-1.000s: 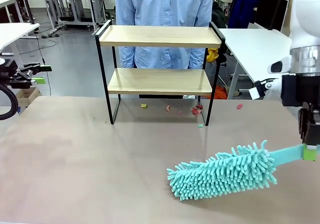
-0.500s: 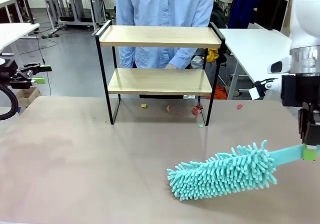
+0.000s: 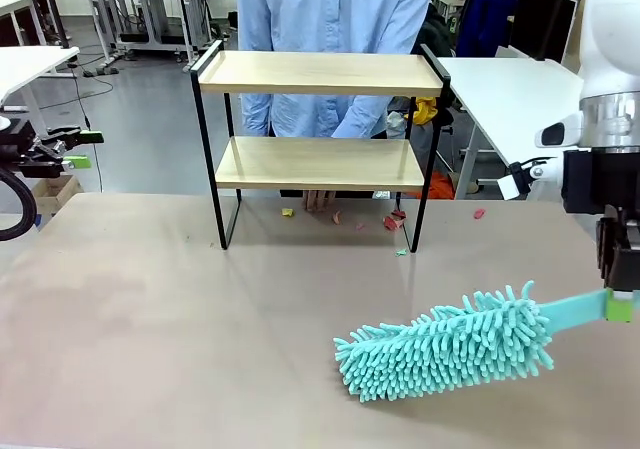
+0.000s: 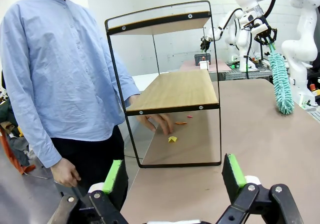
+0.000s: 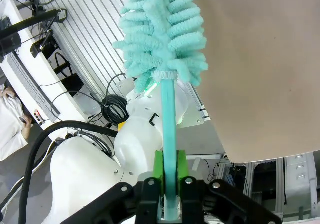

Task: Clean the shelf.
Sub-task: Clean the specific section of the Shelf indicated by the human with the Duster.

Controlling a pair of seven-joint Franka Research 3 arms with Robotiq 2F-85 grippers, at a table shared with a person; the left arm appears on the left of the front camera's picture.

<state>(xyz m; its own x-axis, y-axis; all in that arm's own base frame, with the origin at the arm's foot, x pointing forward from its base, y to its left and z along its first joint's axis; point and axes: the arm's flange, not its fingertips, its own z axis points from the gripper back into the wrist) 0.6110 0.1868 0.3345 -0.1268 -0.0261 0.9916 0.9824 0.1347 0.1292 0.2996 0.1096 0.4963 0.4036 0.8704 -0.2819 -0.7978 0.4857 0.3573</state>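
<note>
The shelf (image 3: 318, 162) stands at the table's far middle, with two light boards in a black frame; the left wrist view shows the shelf (image 4: 172, 89) side-on. My right gripper (image 3: 620, 304) at the right edge is shut on the handle of a teal fluffy duster (image 3: 445, 344), whose head rests low over the table. In the right wrist view, my right gripper (image 5: 170, 171) pinches the duster handle (image 5: 167, 114). My left gripper (image 4: 173, 176) is open and empty, well off to the left (image 3: 85, 148). The person's hand (image 3: 318, 200) reaches under the lower board.
Small coloured scraps (image 3: 390, 222) lie on the table under and beside the shelf, among them a yellow scrap (image 4: 172, 139). The person in a blue shirt (image 3: 330, 9) stands behind the shelf. White tables (image 3: 510, 89) flank the scene.
The person's hand has come down behind the shelf and now touches the table under the lower board. Both arms and the duster have stayed still.
</note>
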